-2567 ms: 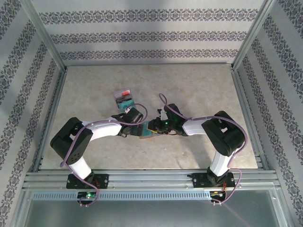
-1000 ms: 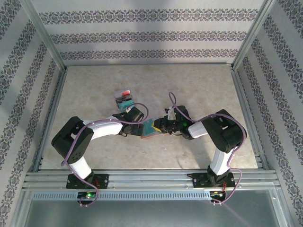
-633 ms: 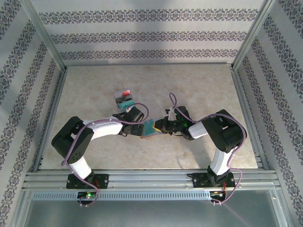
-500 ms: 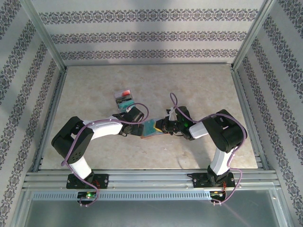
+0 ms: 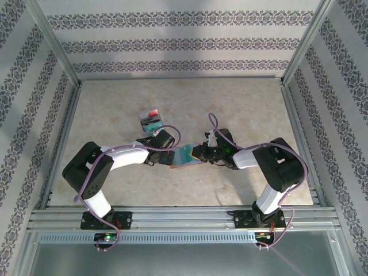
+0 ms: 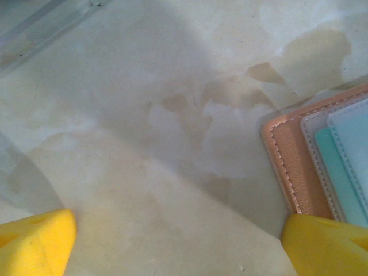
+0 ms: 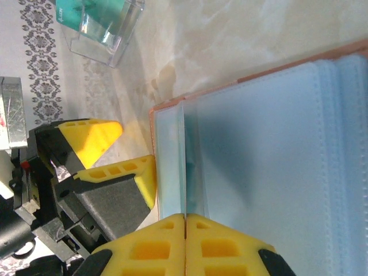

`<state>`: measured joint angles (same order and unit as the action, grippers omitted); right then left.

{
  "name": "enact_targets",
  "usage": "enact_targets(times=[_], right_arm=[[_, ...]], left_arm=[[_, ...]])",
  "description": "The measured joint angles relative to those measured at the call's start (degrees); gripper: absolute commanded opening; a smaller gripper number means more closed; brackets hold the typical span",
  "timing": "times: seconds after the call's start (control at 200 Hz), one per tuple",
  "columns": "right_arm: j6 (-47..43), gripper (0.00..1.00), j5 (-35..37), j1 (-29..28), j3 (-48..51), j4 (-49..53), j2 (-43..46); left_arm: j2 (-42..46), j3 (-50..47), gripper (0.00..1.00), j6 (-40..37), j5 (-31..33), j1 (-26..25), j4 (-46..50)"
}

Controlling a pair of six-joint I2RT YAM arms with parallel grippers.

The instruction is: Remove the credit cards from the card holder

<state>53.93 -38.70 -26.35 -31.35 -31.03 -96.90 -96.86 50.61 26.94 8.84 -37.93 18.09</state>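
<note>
The card holder point(image 5: 184, 155) lies open mid-table, with a tan rim and pale blue inner pockets point(image 7: 276, 144). My right gripper point(image 5: 199, 154) comes at it from the right and is shut point(image 7: 185, 221) on a thin leaf edge of the holder that runs straight up from between the pads. No credit card's face shows. My left gripper point(image 5: 165, 155) stands wide open at the holder's left edge. In the left wrist view its right fingertip point(image 6: 325, 244) sits at the tan corner point(image 6: 287, 161), with bare table between the pads point(image 6: 178, 236).
A clear plastic box point(image 5: 150, 121) holding a teal, black and red stack point(image 7: 103, 29) stands behind the left gripper. Metal frame rails and patterned walls close in the table on three sides. Bare tabletop lies toward the back and right.
The right gripper has closed fully at the holder and its arm has shifted slightly right. The left arm has not moved.
</note>
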Motion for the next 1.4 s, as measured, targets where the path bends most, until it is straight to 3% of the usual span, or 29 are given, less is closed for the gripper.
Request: enact_targets(times=[0.665, 0.939, 1.199, 1.404], right_arm=[[-11.0, 0.05, 8.1, 0.4, -2.6, 23.0, 12.2], [-14.3, 0.05, 8.2, 0.3, -3.5, 26.8, 16.3], [-18.8, 0.06, 2.9, 0.3, -5.8, 28.3, 19.3], [-21.8, 0.06, -2.9, -0.4, -7.0, 29.0, 21.6]], left_arm=[[1.4, -0.2, 0.96, -1.1, -0.2, -0.1, 0.2], [9.6, -1.0, 0.93, -3.1, -2.5, -0.7, -1.8], [18.2, -6.5, 0.89, -14.3, -15.1, 0.3, -13.7], [19.3, -7.0, 0.81, -18.2, -28.9, 5.6, -18.6]])
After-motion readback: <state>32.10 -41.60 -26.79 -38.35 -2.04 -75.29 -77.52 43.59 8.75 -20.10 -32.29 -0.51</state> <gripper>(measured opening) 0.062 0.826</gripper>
